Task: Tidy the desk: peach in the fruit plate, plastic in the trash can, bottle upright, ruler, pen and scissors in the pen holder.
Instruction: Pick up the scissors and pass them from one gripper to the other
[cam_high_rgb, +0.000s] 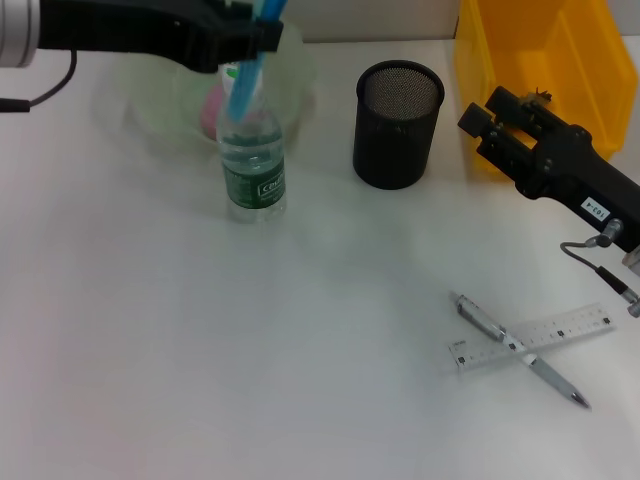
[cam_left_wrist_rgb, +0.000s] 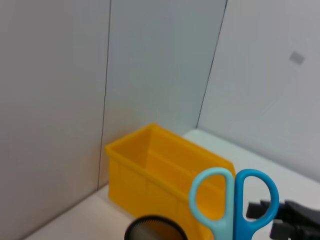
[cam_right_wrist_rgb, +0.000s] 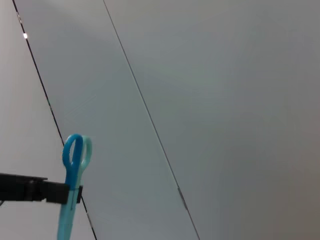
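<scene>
The left gripper (cam_high_rgb: 250, 35) is raised over the far left of the white desk (cam_high_rgb: 200, 350), clamped on a pair of scissors (cam_high_rgb: 245, 75) with smooth blue and pale teal plastic handles; the blades hang down from its fingers, and in the left wrist view the two oval handle loops (cam_left_wrist_rgb: 232, 200) stand side by side. Directly beneath that gripper stands a clear plastic bottle (cam_high_rgb: 252, 165), upright, with a green label. Just behind the bottle, also under the left gripper, sits a translucent, rounded fruit plate (cam_high_rgb: 290, 75) with something pink, probably the peach (cam_high_rgb: 212, 110), inside it. To the gripper's right stands the pen holder (cam_high_rgb: 397, 123), a black cylinder of fine wire mesh, and past it a glossy yellow rectangular bin (cam_high_rgb: 535, 70).

The right gripper (cam_high_rgb: 478, 128) hovers just in front of the yellow bin, beside the pen holder; its fingers are partly open. Nearer the robot than that gripper, a silver pen (cam_high_rgb: 480, 318) lies crossed over a flat, clear ruler (cam_high_rgb: 570, 328) on the desk
</scene>
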